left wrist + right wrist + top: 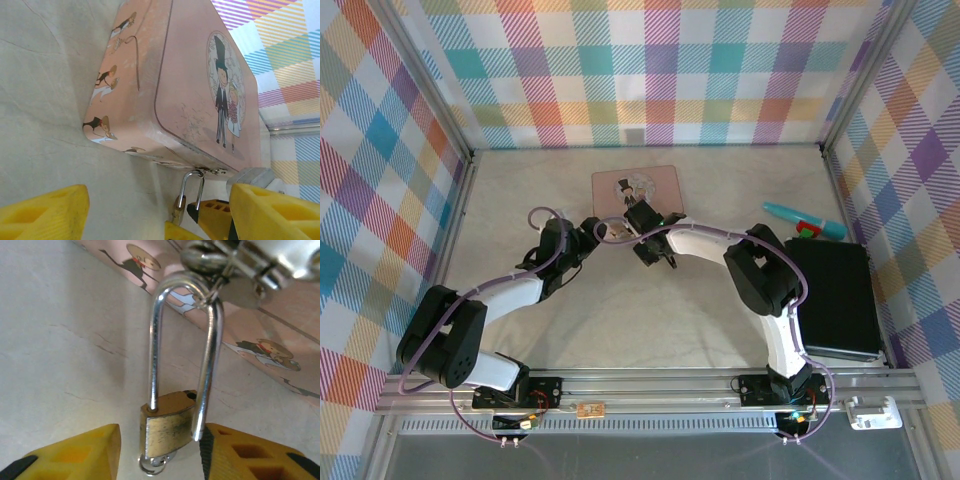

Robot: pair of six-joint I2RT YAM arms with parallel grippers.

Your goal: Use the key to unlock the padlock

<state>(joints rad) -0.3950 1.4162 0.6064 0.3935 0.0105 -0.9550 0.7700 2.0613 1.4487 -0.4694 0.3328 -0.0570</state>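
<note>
Top view: both arms meet just below the pink tin (635, 185), mid-frame. Left wrist: I see the padlock (179, 209) at lower centre, long axis near vertical, thin silver shackle (192, 187) pointing up into the tin's clasp (207, 171); the left gripper (160, 220) stands wide apart. Right wrist: scuffed brass body low, shackle upright; the right gripper (160, 452) flanks it, not clamped

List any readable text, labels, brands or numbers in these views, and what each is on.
No text is legible.
pink tin: cartoon bride and groom on the lid, small figures on the side, no words.
padlock: worn brass body, no marking can be read.
small orange tag on the front rail: too small to read.
</note>
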